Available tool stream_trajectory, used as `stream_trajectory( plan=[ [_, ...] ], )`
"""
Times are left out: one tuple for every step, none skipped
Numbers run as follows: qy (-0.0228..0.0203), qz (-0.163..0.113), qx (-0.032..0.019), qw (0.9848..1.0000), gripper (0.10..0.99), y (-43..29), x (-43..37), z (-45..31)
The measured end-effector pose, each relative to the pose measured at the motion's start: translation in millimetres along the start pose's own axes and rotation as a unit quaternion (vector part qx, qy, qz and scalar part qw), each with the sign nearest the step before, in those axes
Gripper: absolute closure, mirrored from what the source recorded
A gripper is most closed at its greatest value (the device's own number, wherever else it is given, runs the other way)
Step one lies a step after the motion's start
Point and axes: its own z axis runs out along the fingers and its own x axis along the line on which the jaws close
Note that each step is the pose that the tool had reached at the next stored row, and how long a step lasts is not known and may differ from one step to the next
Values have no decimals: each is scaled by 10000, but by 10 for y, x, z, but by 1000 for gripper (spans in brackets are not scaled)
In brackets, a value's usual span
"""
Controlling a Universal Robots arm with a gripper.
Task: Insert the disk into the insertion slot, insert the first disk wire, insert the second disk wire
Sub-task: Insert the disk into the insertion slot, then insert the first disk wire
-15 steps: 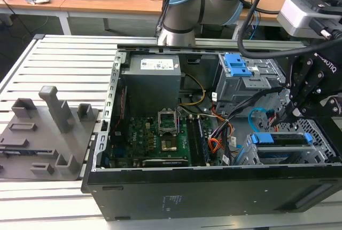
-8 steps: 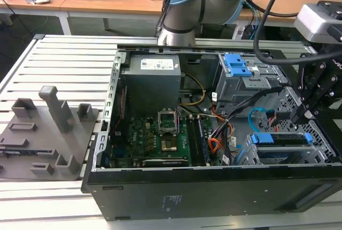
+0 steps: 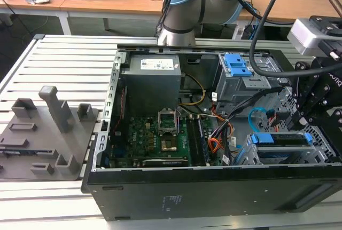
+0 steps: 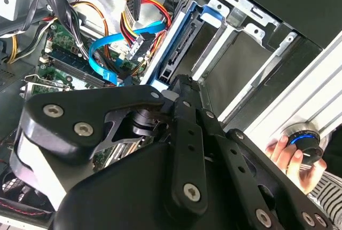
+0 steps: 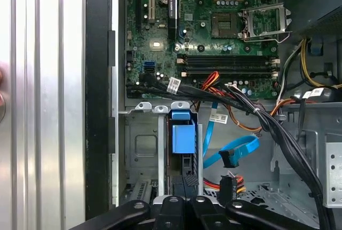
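The gripper (image 3: 307, 119) is seen at the exterior view's right, hung low over the lower right corner of the open computer case (image 3: 214, 198). It is shut. Right under it, the disk (image 3: 280, 138) is found sitting in the insertion slot (image 3: 323, 152), with only its thin blue-framed edge showing. The same blue frame (image 5: 183, 136) is met in the first wrist view, inside the silver cage (image 5: 138, 144).

The disk is judged to be stiff, a bit heavy and easy to hurt if bumped. It is best held by the two long sides of the blue frame.

A little further out, the first disk wire (image 5: 227, 183) and the second disk wire (image 5: 240, 147) are seen lying loose near the cage, and neither is plugged into the disk. Both are judged to be light and bendy, so they are best held by the hard plug at the end.

How deep the disk sits is hidden by the cage walls. Whether the disk is touched by the gripper cannot be made out.
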Motion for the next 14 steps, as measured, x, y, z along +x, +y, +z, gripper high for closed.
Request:
stream_trajectory(
  plan=[
    [0, 0, 0, 10000, 980, 0, 0, 0],
    [0, 0, 0, 10000, 980, -1, 0, 0],
    [0, 0, 0, 10000, 980, -1, 0, 0],
    [0, 0, 0, 10000, 980, -1, 0, 0],
    [0, 0, 0, 10000, 980, -2, 0, 0],
    [0, 0, 0, 10000, 980, -2, 0, 0],
    [0, 0, 0, 10000, 980, -2, 0, 0],
    [0, 0, 0, 10000, 980, -3, 0, 0],
    [0, 0, 0, 10000, 914, -3, 0, 0],
    [0, 0, 0, 10000, 851, -3, 0, 0],
    [0, 0, 0, 10000, 851, -4, 0, 0],
    [0, 0, 0, 10000, 784, -4, 0, 0],
    [0, -1, 0, 10000, 784, -9, 0, 0],
    [0, 0, 0, 10000, 784, -51, -1, -2]
  ],
)
